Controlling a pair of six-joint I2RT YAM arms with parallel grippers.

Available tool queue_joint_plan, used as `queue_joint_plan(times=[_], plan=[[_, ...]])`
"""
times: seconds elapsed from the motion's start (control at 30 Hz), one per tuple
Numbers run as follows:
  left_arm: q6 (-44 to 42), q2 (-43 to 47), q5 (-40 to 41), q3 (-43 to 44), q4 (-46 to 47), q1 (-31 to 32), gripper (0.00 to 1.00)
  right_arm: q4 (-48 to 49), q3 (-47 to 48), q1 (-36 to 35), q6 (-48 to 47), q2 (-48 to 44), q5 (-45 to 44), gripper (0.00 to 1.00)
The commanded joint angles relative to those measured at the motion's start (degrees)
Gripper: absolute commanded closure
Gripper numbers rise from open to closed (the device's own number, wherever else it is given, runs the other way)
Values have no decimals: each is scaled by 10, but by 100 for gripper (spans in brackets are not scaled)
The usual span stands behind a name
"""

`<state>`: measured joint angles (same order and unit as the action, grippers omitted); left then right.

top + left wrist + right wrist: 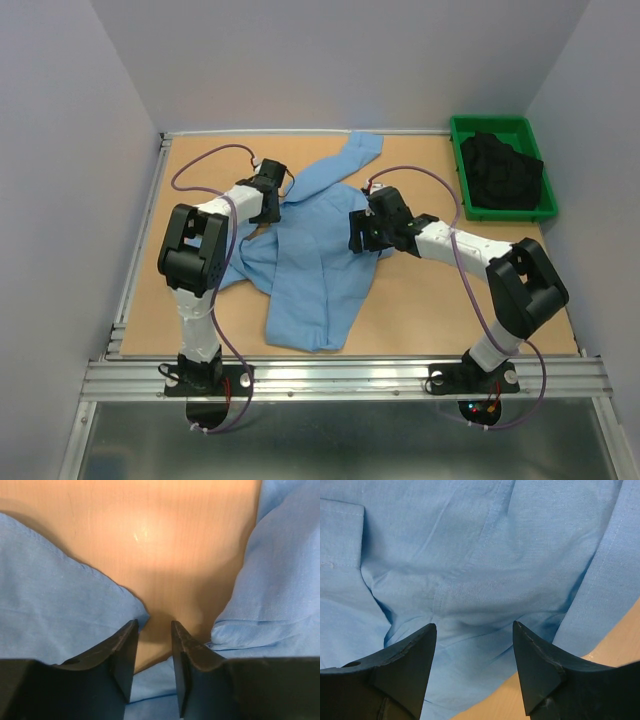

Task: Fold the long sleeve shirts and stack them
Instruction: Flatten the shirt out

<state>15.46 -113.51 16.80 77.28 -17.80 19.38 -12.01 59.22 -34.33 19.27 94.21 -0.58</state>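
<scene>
A wooden table (440, 310) carries one light blue long sleeve shirt (315, 270), loosely bunched at its centre between the two arms, one sleeve (360, 150) trailing toward the far edge and nothing yet squared into a rectangle. A green bin (490, 121) at the far right corner holds a dark garment (500, 175) (what kind cannot be told). The right gripper (475, 630) hangs wide open and empty just above the shirt's right side, with wrinkled cloth beneath its jaws. The left gripper (154, 627) sits low at the shirt's left edge, jaws narrowly parted, bare wood showing between the tips and no cloth visibly pinched. The step in hand looks like taking hold of both sides for a fold. Done well, the left tips would shift onto the fold of fabric (100, 595) beside them rather than close over bare wood, and both arms would take single edges and lift together, so the thin cloth spreads flat.
</scene>
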Motion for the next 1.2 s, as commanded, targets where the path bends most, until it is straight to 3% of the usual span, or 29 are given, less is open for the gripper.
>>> queue_joint_plan(times=[0.0,0.2,0.43,0.5,0.63,0.73,1.17], plan=[[-3,-19,23,-20,5,-14,62,11,-6,-5,-2,4,-6,32],[6,-1,14,-52,20,-29,85,12,-9,-5,1,5,-15,32],[30,43,3,-93,25,-62,86,12,-14,-5,2,-1,-23,32],[36,70,2,-103,29,-75,82,12,-16,-5,1,-3,-21,32],[37,112,10,-111,37,-79,62,12,-14,-5,1,2,-19,32],[46,130,8,-116,37,-89,53,11,-9,-5,2,12,-22,32],[65,192,14,-172,14,-123,38,8,-40,12,45,43,-77,32]])
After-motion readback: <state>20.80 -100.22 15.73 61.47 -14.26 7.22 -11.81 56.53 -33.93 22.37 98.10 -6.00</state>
